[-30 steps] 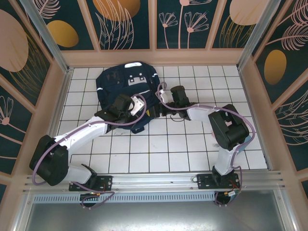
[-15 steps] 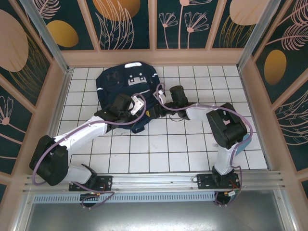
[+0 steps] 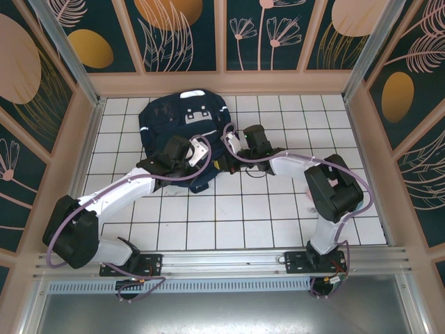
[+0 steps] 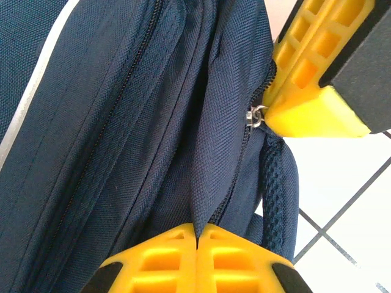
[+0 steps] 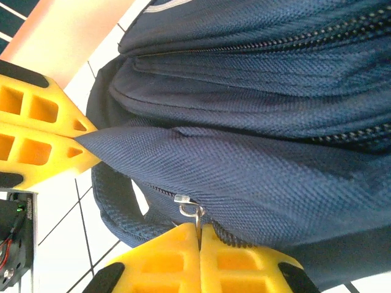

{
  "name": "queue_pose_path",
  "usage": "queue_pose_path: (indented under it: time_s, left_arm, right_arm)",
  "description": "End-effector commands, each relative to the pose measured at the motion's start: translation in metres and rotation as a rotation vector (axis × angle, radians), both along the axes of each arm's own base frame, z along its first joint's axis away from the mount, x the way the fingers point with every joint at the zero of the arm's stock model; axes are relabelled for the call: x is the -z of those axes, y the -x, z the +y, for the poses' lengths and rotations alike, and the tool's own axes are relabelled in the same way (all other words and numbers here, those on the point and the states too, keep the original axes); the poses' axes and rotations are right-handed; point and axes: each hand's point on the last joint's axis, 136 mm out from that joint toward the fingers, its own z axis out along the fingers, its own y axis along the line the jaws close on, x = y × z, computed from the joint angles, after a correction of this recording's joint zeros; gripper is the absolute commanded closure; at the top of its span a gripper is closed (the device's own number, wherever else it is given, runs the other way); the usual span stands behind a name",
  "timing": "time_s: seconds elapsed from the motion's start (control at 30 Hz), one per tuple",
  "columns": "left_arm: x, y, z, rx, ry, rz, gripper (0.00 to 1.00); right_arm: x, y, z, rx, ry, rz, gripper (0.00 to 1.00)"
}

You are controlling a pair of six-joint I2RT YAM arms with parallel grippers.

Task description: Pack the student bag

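R gripper point(image 5: 199, 229) has clamped shut on zip pull point(image 5: 189, 206); L gripper point(image 4: 197, 229) pinches student bag point(image 4: 110, 134) fabric

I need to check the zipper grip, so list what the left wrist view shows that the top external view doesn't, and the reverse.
Left wrist view: the left pincer shut on a fold of the student bag, and the metal zipper pull at the right pincer tip. Top external view: the bag's whole outline, its grey-white patches, the patterned walls. Shared: the navy bag and the white tiled table.
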Motion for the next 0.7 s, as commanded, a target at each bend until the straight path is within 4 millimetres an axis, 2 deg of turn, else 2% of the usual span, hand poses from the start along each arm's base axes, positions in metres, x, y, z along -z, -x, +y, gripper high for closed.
queue_pose_path:
  time_s: [0.0,0.13,0.3,0.4,0.43,0.53,0.67]
  left_arm:
    - [-0.038,-0.015,-0.011,-0.014,0.079,-0.088,1.0]
    - [-0.034,-0.013,-0.006,-0.026,0.06,-0.077,1.0]
    - [-0.03,-0.007,0.0,-0.035,0.045,-0.067,1.0]
    - [-0.029,-0.004,0.001,-0.033,0.053,-0.065,1.0]
    - [-0.029,-0.002,0.001,-0.032,0.055,-0.063,1.0]
    - [-0.029,0.001,0.002,-0.029,0.061,-0.061,1.0]
    - [-0.027,0.005,0.002,-0.022,0.067,-0.054,1.0]
  right_arm:
    - [0.003,-0.006,-0.014,0.073,0.094,-0.047,0.96]
    - [0.009,-0.022,-0.034,0.202,0.209,-0.112,0.97]
    - [0.012,-0.055,-0.07,0.398,0.35,-0.172,0.98]
    - [0.009,-0.074,-0.081,0.489,0.379,-0.189,0.98]
    - [0.008,-0.086,-0.092,0.529,0.381,-0.186,0.98]
    - [0.007,-0.109,-0.095,0.564,0.357,-0.168,0.98]
    - [0.013,-0.14,-0.085,0.552,0.326,-0.145,0.98]
